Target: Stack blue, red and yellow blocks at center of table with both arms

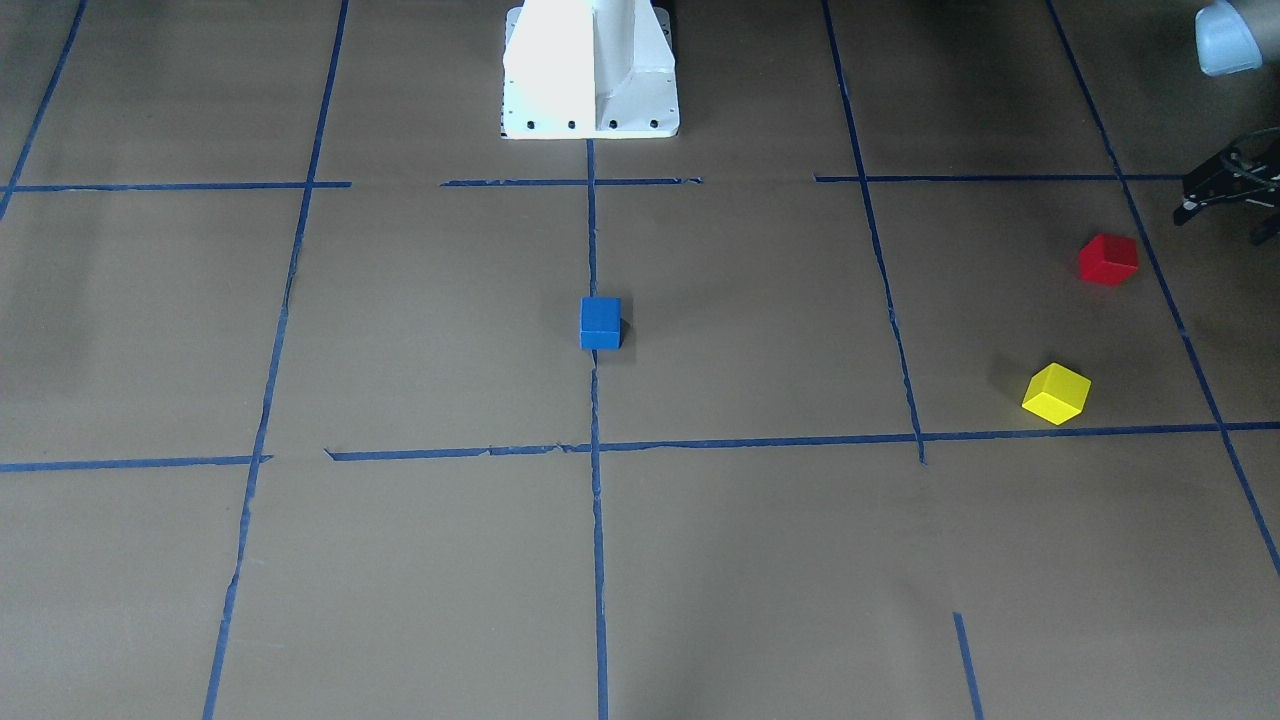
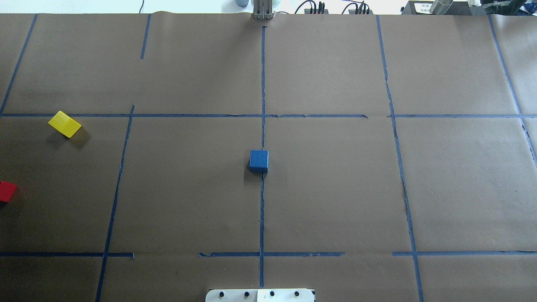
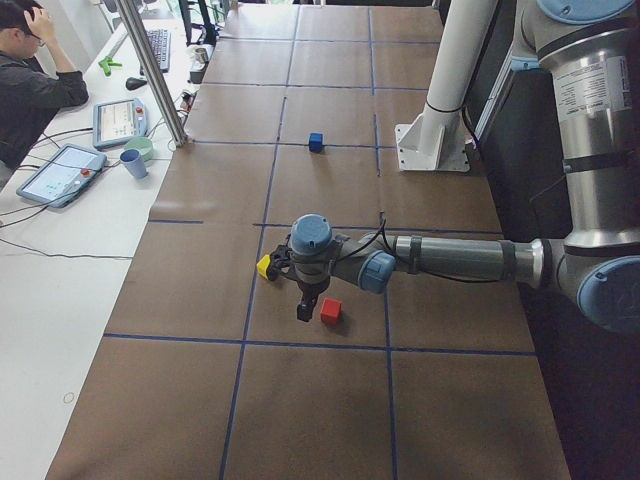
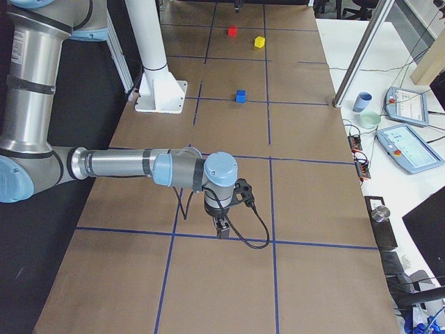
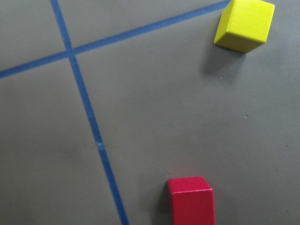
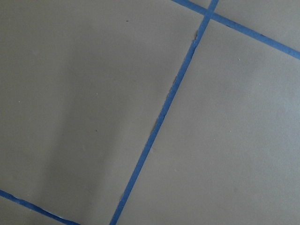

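Note:
The blue block (image 1: 600, 323) sits on the centre tape line of the table, also in the overhead view (image 2: 259, 161). The red block (image 1: 1108, 259) and the yellow block (image 1: 1056, 393) lie far out on my left side; the left wrist view shows both, red (image 5: 191, 199) at the bottom and yellow (image 5: 243, 24) at the top right. My left gripper (image 1: 1222, 225) hovers just beside the red block, fingers spread and empty. My right gripper (image 4: 222, 228) hangs low over bare table on the far right side; I cannot tell whether it is open or shut.
The white robot pedestal (image 1: 590, 70) stands at the table's near edge. Blue tape lines (image 2: 262, 84) divide the brown paper. An operator (image 3: 25, 90) sits past the far edge with tablets (image 3: 60, 172) and a cup (image 3: 133, 162).

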